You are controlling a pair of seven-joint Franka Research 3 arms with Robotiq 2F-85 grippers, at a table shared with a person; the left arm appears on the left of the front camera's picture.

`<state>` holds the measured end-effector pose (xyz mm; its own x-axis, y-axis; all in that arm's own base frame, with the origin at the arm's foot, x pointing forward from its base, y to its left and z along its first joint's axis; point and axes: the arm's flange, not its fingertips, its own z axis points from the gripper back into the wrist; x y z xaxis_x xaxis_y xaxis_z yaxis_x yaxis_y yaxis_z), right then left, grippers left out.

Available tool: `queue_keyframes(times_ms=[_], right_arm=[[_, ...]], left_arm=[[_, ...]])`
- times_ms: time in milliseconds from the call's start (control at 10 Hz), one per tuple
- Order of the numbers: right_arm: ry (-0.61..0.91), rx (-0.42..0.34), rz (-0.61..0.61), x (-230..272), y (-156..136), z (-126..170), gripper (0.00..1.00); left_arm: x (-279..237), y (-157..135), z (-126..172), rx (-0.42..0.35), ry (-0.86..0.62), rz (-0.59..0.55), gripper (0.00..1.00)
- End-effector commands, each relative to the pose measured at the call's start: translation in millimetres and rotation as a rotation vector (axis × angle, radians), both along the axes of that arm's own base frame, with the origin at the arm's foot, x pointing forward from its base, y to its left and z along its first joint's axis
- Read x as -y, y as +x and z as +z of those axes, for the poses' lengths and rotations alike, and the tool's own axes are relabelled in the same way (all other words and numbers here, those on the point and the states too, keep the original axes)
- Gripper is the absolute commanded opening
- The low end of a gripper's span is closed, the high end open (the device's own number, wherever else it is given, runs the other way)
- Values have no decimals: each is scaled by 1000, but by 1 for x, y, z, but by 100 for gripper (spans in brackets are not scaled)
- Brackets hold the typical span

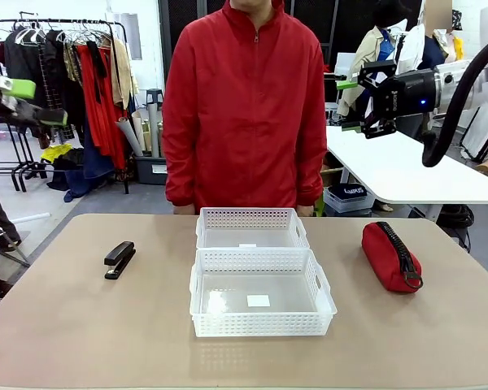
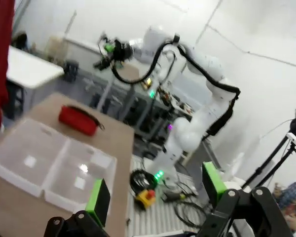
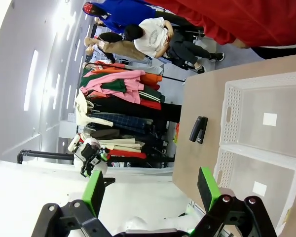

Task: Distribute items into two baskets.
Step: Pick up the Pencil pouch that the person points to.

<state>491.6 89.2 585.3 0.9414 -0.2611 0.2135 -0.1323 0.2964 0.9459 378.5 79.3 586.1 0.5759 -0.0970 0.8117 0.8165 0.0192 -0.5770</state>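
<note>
Tan and bare apart from the task's things, the table stretches toward a person in a red jacket standing at its far edge. A clothes rack stands far left behind, and a white table far right.

In the front view the left gripper hangs high at the far left, well above the tabletop, with its green-padded fingers spread wide and nothing between them. Its own wrist view shows the same wide gap, with the table, floor and cables beyond. The right gripper is raised at the far right, level with the person's chest. Its jaws also stand wide and hold nothing, as its wrist view confirms.

Below the left gripper, and well apart from it, the black stapler lies closed on the left of the table. Toward the right edge rests the red pouch, its black zipper facing up and its loop strap at the near end.

Between them, in the middle, the two white baskets sit touching end to end. One basket is nearer and the other basket is just beyond it, close to the person. Each holds only a small white label on its floor.
</note>
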Motion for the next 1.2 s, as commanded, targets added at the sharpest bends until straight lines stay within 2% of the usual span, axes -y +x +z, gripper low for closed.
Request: queue_keyframes(times_ms=[0,200,400,500,600,700,800,900,1000,1100], right_arm=[[34,46,13,3,-4,1,100],[63,91,1,8,-4,3,100],[96,139,16,19,-1,3,100],[124,137,6,25,4,-1,100],[141,147,-1,28,8,-4,100],[132,144,-25,27,6,-2,100],[93,107,-9,26,4,6,100],[93,107,-9,26,4,6,100],[104,108,-20,30,7,2,100],[72,156,32,39,17,-1,100]], left_arm=[[13,13,8,-137,66,-117,100],[38,30,12,-241,73,-72,100],[56,50,16,-345,21,-23,100],[61,59,18,-382,-13,8,100],[57,64,19,-411,-101,-13,100],[57,50,8,-341,28,-32,100],[57,50,8,-341,28,-32,100],[57,50,8,-341,28,-32,100],[59,58,9,-377,-9,-23,100],[67,61,1,-498,69,40,100]])
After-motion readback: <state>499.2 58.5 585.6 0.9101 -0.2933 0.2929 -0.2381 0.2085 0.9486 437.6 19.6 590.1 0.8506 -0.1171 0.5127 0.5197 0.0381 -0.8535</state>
